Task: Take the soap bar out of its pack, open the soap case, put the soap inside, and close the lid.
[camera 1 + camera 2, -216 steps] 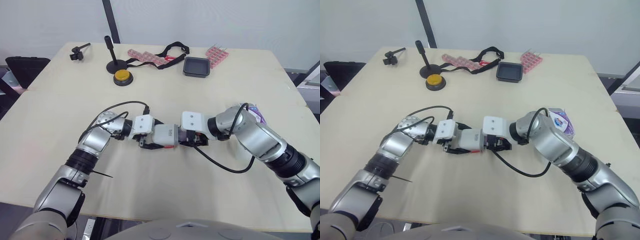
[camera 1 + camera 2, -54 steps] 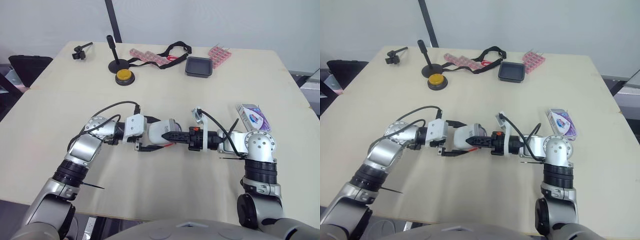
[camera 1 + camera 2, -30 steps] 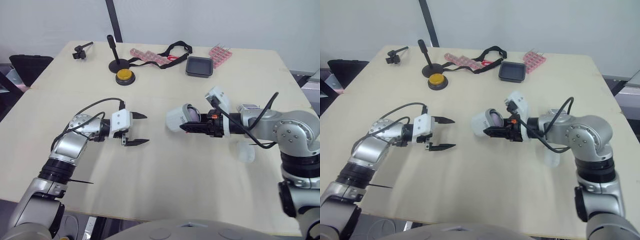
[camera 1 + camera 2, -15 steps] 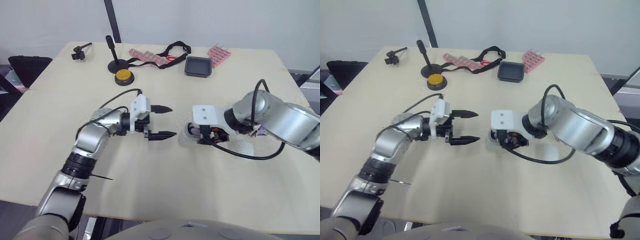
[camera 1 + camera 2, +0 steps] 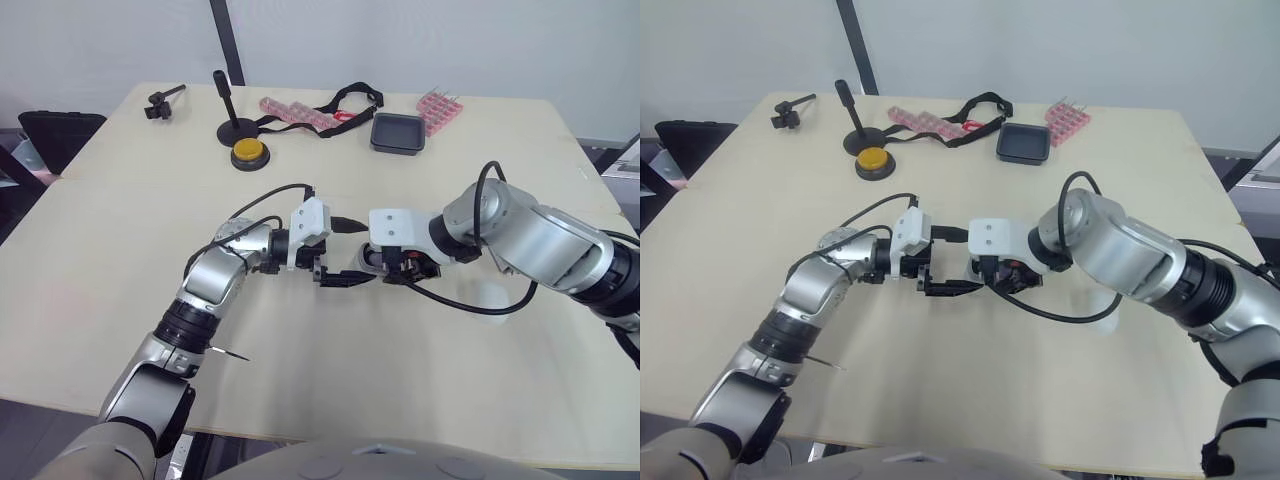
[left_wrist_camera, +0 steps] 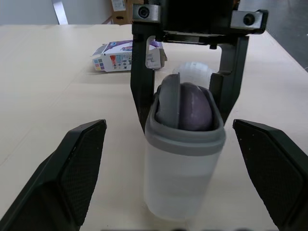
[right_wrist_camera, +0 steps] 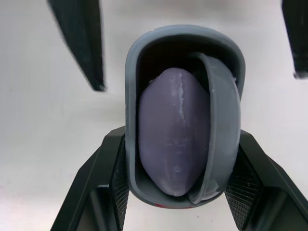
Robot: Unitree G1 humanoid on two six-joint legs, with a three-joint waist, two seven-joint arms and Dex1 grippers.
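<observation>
A translucent soap case (image 6: 185, 168) with a grey rim holds the purple soap bar (image 7: 175, 144), and a grey insert (image 7: 219, 120) sits beside the bar. My right gripper (image 5: 395, 265) is shut on the case near the table's middle, holding it just above the tabletop with its open end facing up. My left gripper (image 5: 345, 252) is open, with one finger (image 6: 77, 168) on each side of that open end and not touching it. A translucent lid (image 6: 195, 71) lies on the table behind the case. The soap pack (image 6: 120, 55) lies farther off.
Along the far edge are a black tray (image 5: 397, 132), pink packs (image 5: 438, 105), a black strap (image 5: 345, 98), a yellow button (image 5: 245, 152), a black stand (image 5: 222, 100) and a small clamp (image 5: 160, 100). Cables loop off both wrists.
My left gripper has moved right until its open fingers flank the case. The right gripper has shifted slightly left, holding the case throughout.
</observation>
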